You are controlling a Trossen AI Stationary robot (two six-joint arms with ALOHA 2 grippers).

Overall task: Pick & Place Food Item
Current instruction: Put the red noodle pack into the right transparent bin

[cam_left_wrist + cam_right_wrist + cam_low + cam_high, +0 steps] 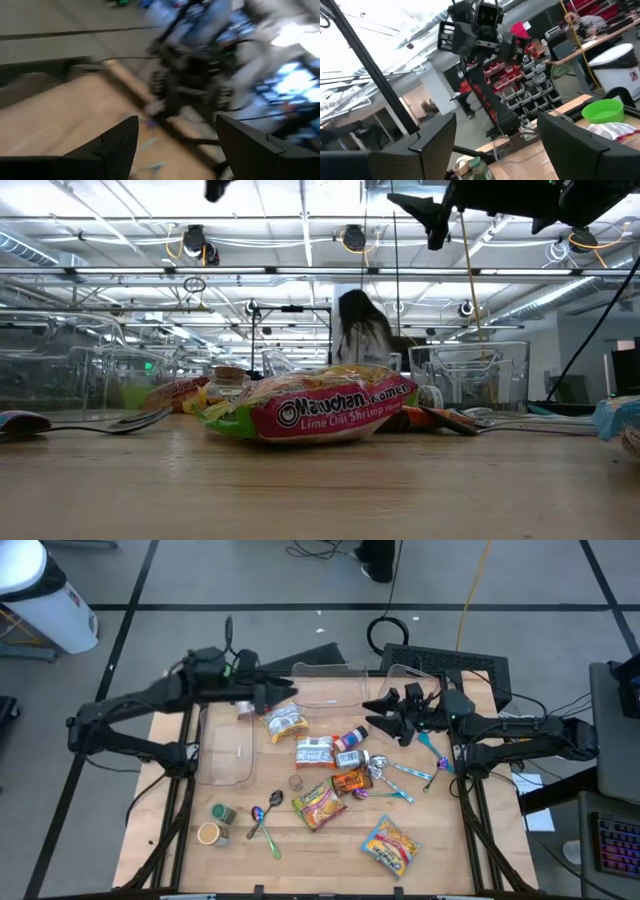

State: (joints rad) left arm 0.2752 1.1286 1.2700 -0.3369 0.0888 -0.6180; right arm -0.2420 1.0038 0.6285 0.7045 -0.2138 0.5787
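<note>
Your left gripper (pixel 288 692) hangs in the air over the far-left part of the table (pixel 440 840), its fingers spread with nothing between them; its own wrist camera is badly smeared, so all you can make out past the two dark fingers (pixel 117 145) is wood and the other arm's frame. Your right gripper (pixel 372 706) is raised over the far-right part, likewise spread and empty, and its wrist camera looks level across at the left arm, with a green bowl (pixel 602 110) off to one side.

The food lies mid-table: a ramen packet (pixel 318 804) toward the near edge, a second noodle packet (pixel 388 846) by the near edge just right of centre, a snack bag (pixel 285 723) just beneath the left gripper, and a small box (pixel 314 751) beside it. A clear tray (pixel 224 745) sits along the left side. Spoons (pixel 262 820) lie near the near-left corner.

From table height the ramen packet (pixel 320 408) fills the middle and hides most of what lies behind it (a person stands beyond it, mostly covered). The grippers are cut off at that picture's upper edge.
</note>
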